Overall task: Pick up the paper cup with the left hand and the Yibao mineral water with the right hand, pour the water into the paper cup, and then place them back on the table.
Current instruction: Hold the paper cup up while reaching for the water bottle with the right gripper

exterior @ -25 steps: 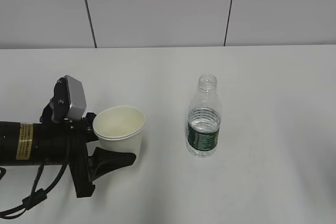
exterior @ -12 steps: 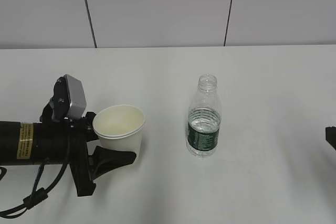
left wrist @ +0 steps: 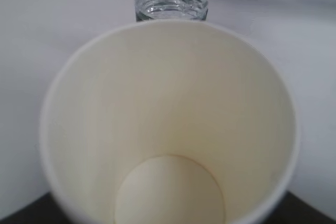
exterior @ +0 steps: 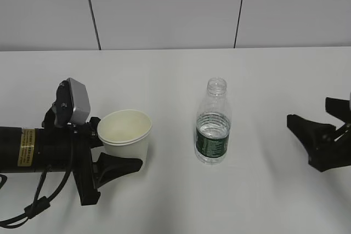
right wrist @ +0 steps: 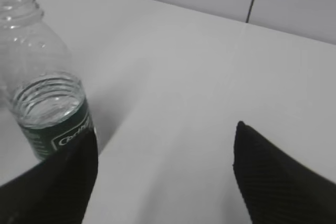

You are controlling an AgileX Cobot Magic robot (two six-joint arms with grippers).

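Observation:
The cream-white paper cup (exterior: 126, 135) stands on the white table (exterior: 263, 75) at the left. My left gripper (exterior: 127, 147) holds it between its black fingers (exterior: 118, 167), with the far finger mostly hidden behind it. The cup's empty inside (left wrist: 168, 119) fills the left wrist view. The Yibao mineral water bottle (exterior: 213, 130), capless with a green label and some water inside, stands upright right of the cup. It also shows in the left wrist view (left wrist: 170, 1) and the right wrist view (right wrist: 50, 114). My right gripper (exterior: 308, 111) is open at the right edge, well clear of the bottle, with its fingers (right wrist: 273, 177) spread wide.
A grey panelled wall (exterior: 164, 9) with dark seams runs behind the table. Bare white tabletop (exterior: 258, 152) lies between the bottle and my right gripper.
My right gripper has come into view from the right edge and moved left towards the bottle. The left gripper, cup and bottle have not moved.

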